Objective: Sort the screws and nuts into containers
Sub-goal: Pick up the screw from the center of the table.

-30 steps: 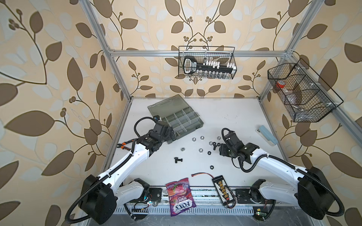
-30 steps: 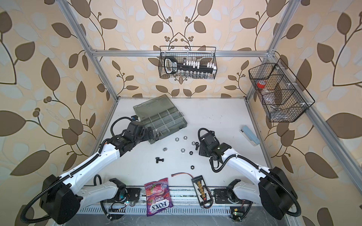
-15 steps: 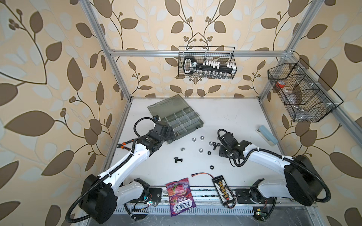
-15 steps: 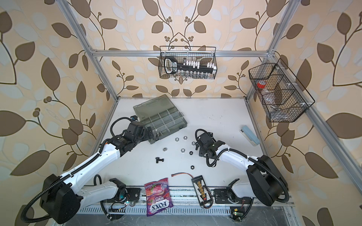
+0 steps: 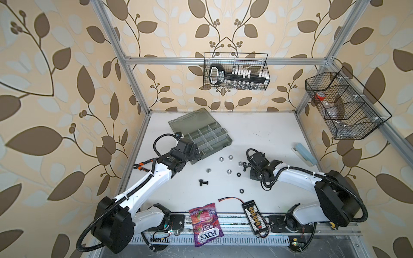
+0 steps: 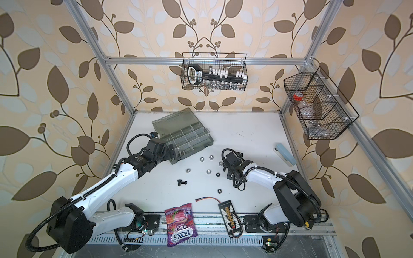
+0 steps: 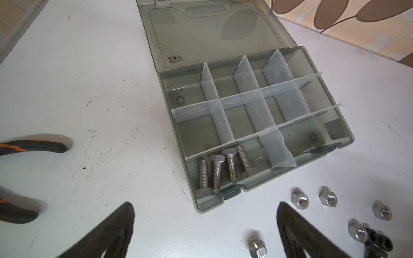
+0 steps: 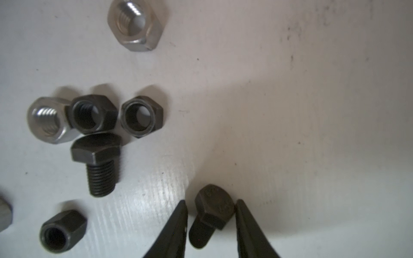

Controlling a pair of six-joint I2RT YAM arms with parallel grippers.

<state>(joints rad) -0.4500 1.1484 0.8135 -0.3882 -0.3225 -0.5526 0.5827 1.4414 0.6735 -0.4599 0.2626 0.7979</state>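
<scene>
Organizer case [image 7: 201, 44]: translucent grey-green plastic, smooth, slight gloss; dividers [image 7: 194, 111] pale frosted plastic. Silver screws [image 7: 231, 167]: bright threaded metal. Silver nuts [image 8: 139, 43] same sheen. Black screw [image 8: 98, 156], black nuts [image 8: 109, 111]: dull, matt metal. Tabletop [image 7: 89, 89]: white, matt, scuffed. Sweet bag [image 5: 205, 223]: glossy printed film.

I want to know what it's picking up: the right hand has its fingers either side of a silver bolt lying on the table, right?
Not silver. The right wrist view shows the right hand with its fingers either side of a black bolt lying on the table; the rest is as you say.
</scene>
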